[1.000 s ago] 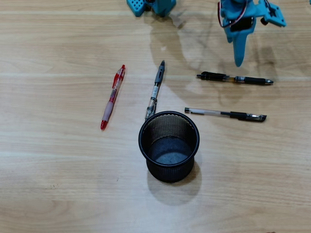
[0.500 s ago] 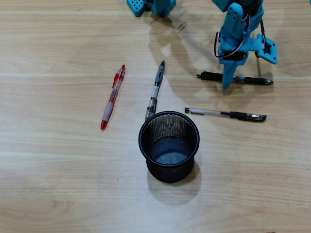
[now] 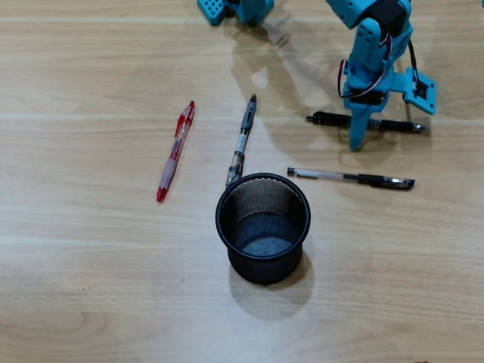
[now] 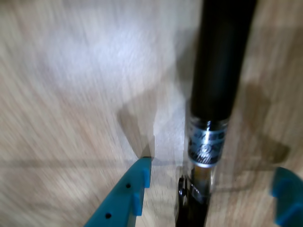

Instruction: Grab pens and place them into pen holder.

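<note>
arm (image 3: 374, 45) blue, reaching down from the top edge of the overhead view, up-right of the pen holder (image 3: 263, 227). fingers (image 3: 355, 140) pointing at the surface (image 3: 91, 287), spread either side of the black pen with amber band (image 3: 397, 125), not pinching it. wrist view blurred: one blue fingertip (image 4: 139, 172) left of the pen barrel, other at the right edge, barrel between them. clear pen with black cap (image 3: 352, 178) lies right of the holder, just above its rim level. grey and clear pen (image 3: 242, 140) slants down to the holder's top-left rim. red pen (image 3: 175, 151) well left of the holder. holder upright, black mesh. surface pale wood grain.
</note>
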